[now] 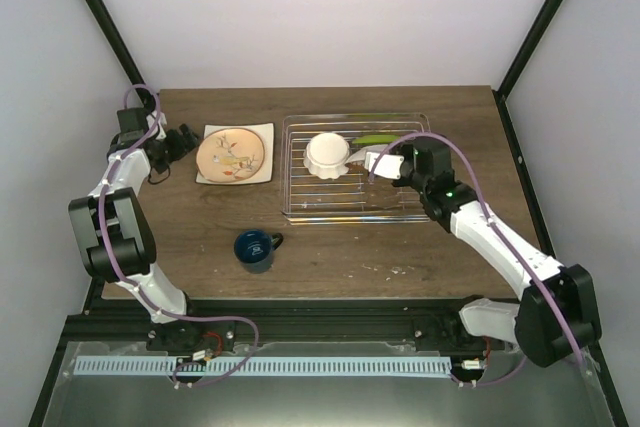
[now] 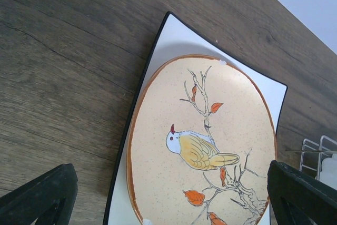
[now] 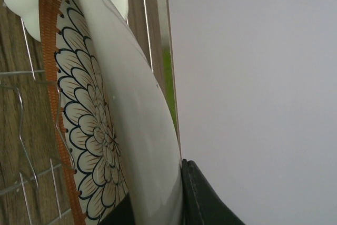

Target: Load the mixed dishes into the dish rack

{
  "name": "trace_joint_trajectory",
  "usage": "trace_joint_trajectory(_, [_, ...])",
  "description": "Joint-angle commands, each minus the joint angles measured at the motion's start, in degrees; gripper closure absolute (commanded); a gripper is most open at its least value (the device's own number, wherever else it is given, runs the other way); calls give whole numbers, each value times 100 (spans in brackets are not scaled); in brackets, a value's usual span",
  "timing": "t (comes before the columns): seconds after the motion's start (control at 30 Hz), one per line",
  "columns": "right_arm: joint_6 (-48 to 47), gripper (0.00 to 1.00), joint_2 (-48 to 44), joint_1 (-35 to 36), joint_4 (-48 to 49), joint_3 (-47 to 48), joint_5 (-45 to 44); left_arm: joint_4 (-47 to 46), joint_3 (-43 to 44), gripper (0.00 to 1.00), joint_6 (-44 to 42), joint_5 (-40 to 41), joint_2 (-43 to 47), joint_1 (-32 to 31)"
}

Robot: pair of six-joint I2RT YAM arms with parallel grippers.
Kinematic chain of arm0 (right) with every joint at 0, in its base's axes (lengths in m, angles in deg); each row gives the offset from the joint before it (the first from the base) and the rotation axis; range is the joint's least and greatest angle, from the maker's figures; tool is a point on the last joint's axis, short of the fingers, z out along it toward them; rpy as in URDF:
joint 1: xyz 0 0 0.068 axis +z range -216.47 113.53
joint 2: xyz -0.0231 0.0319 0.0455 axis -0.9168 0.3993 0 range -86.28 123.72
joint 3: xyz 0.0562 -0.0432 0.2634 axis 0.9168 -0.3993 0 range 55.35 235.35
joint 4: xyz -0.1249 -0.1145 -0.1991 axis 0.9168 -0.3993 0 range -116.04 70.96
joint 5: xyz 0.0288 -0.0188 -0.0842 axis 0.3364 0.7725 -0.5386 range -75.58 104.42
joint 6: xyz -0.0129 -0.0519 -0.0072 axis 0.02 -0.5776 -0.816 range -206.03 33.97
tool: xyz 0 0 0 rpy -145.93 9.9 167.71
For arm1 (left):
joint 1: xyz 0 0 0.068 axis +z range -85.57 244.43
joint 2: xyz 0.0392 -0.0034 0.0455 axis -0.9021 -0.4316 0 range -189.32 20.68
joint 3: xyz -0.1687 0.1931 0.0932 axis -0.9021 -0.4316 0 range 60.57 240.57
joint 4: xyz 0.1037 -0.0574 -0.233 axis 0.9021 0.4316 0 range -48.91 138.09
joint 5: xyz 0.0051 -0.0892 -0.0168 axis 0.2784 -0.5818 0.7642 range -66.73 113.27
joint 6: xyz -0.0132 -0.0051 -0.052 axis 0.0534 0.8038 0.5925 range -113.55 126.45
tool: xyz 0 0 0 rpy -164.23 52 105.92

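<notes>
Black fingers of the right gripper (image 1: 388,162) are pinched tight on the rim of a round plate (image 3: 105,140). Its face is drawn with dark-outlined petals inside an orange-brown border, and its back is plain white. The plate is held on edge inside the silver wire dish rack (image 1: 300,209), but I cannot tell whether it touches the wires. Just to its left, a small white scalloped bowl (image 1: 327,154) sits in the rack. Just behind the claw, a lime-green plate (image 1: 375,138) stands on edge along the rack's far side.

Over on the left, the left gripper (image 1: 185,142) has its jaws spread as wide as they go, with nothing between them. It is low, by the left edge of a white square plate (image 2: 174,35) with a dark rim. A beige round plate (image 2: 210,146) lies flat on that plate, painted with a yellow and blue bird on a bare branch with orange leaves. This pair lies on the wooden table (image 1: 400,247), just left of the rack.

Nearer the arm bases, a dark blue mug (image 1: 257,249) stands upright on the table, well apart from both claws, with its handle pointing right.
</notes>
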Motion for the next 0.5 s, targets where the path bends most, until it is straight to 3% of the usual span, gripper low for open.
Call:
trace_joint_trajectory(0.0, [31,99,142,197,741,-2,278,-57,-41,0,-31,57,-207,-2])
trace_joint_trajectory(0.27, [71,93,534,330,867,-54,234,-109,-135,0,-31,146,-275,-19])
trace_joint_trajectory(0.47, [44,76,560,330,802,-107,35,-106,-85,0,-45,135,-353,-32])
